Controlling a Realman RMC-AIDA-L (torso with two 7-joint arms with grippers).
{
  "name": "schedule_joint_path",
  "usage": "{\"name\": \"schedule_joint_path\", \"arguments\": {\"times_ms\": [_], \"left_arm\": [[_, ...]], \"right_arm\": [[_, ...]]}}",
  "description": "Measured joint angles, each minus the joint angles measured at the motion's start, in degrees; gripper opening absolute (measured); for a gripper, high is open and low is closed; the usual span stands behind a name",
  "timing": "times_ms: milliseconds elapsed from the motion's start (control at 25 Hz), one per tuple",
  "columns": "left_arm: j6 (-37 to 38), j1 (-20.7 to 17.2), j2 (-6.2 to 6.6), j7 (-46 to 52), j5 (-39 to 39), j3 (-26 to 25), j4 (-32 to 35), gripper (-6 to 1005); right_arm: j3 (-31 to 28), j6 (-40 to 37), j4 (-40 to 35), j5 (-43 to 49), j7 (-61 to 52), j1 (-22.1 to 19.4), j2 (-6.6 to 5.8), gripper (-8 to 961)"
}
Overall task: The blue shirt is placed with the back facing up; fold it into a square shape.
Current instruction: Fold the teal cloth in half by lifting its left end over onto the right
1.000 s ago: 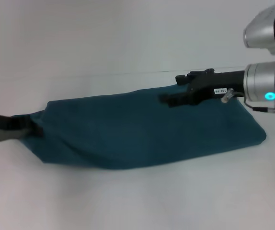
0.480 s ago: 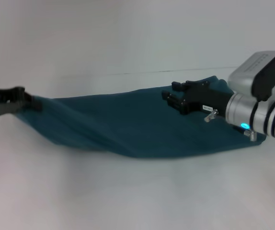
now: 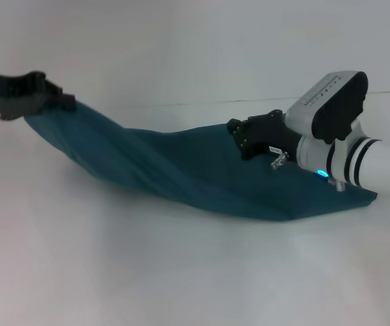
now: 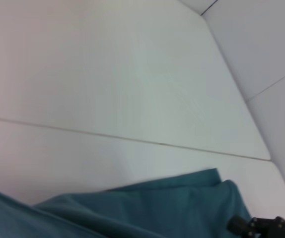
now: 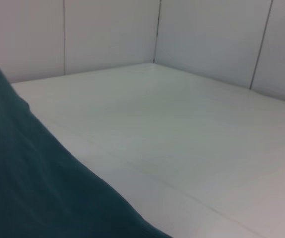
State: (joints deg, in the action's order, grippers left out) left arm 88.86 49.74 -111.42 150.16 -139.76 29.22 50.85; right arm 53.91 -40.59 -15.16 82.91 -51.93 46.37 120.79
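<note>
The blue shirt [image 3: 181,173] is a long dark teal bundle stretched across the white table [image 3: 181,272]. Its left end hangs in the air, and my left gripper [image 3: 58,100] is shut on that end at the upper left of the head view. From there the fabric slopes down to the table and ends at the right corner [image 3: 368,197]. My right gripper [image 3: 239,139] is black and sits at the shirt's far edge right of centre, closing on the cloth. The shirt [image 4: 157,210] fills the bottom of the left wrist view, where the right gripper [image 4: 259,228] shows far off. The shirt [image 5: 33,188] also covers the right wrist view's corner.
The white table stretches all round the shirt, with a thin seam line [image 3: 181,103] running across it behind the cloth. White wall panels [image 5: 207,39] stand beyond the table. My right arm's silver and white wrist [image 3: 338,142] hovers over the shirt's right part.
My left gripper has risen and moved back, lifting the shirt's left end off the table. My right arm has swung lower over the shirt, while its gripper stays at the far edge.
</note>
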Motion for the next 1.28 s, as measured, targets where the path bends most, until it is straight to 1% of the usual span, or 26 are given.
{"name": "schedule_joint_path", "arguments": {"times_ms": [40, 200, 360, 720, 960, 1080, 1280], "left_arm": [[-0.28, 1.11, 0.24, 0.23, 0.33, -0.07, -0.52, 61], [-0.77, 2.45, 0.45, 0.31, 0.60, 0.17, -1.35, 61], [-1.43, 3.31, 0.63, 0.45, 0.62, 0.24, -2.06, 61], [-2.22, 3.47, 0.58, 0.48, 0.93, 0.22, -2.08, 61], [-3.29, 3.48, 0.14, -0.72, 1.63, 0.66, -2.07, 62], [-4.23, 2.54, -0.34, -0.84, 1.64, 0.71, -2.08, 62], [-4.59, 2.28, -0.46, -0.86, 1.25, 1.12, -2.05, 61]], "right_arm": [[0.01, 0.03, 0.49, -0.71, 0.91, 0.36, -0.01, 93], [0.03, 0.42, 1.27, -1.76, 2.66, 1.29, -0.05, -1], [0.06, 0.45, 1.31, -1.79, 2.69, 1.41, -0.10, -2], [-0.15, 0.37, 1.35, -1.80, 2.32, 1.52, -0.28, -1], [-0.15, 0.16, 1.23, -1.79, 0.22, 1.25, -0.39, -1], [0.02, 0.02, 0.40, -1.70, -3.38, 0.32, -0.75, -1], [0.18, -0.10, -1.36, -0.23, -7.01, -0.77, -0.96, -1]]}}
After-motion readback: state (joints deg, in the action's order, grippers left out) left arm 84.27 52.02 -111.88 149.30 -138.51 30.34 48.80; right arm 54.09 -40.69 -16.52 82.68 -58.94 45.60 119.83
